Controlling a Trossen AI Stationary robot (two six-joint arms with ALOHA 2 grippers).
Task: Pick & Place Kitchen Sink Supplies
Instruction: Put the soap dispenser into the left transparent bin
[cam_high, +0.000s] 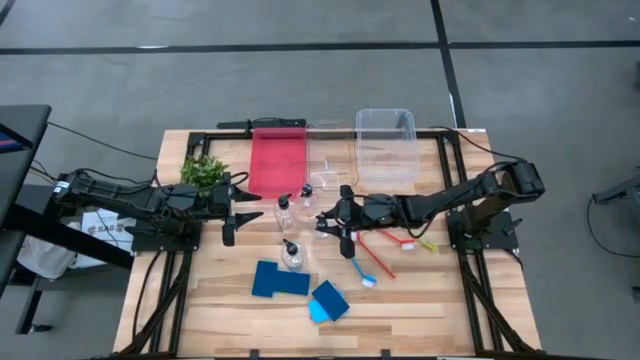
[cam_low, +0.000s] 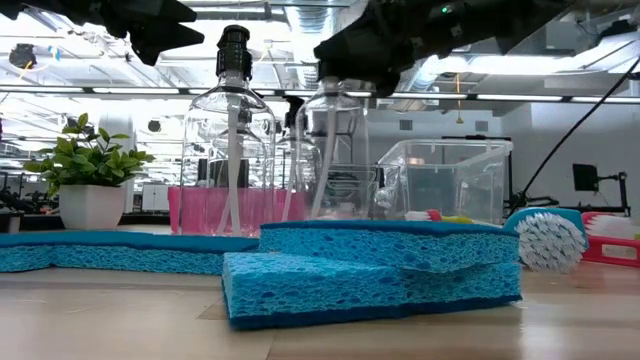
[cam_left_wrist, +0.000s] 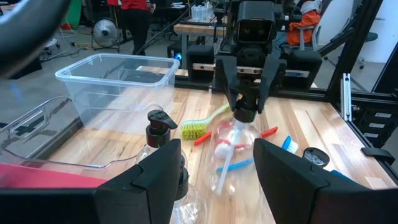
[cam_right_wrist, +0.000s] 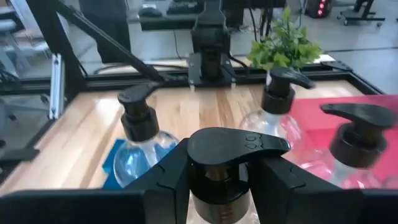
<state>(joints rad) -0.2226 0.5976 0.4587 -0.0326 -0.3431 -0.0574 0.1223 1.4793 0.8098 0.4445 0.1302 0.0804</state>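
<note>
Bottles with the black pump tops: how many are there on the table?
4. One bottle is clamped in the right gripper, two stand near the red bin, one beside the dark blue sponge. None seems hidden.

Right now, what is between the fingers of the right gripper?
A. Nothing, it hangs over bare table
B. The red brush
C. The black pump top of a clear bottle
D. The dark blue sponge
C: in the right wrist view the right gripper has its two fingers against the sides of the black pump top of a clear bottle.
</note>
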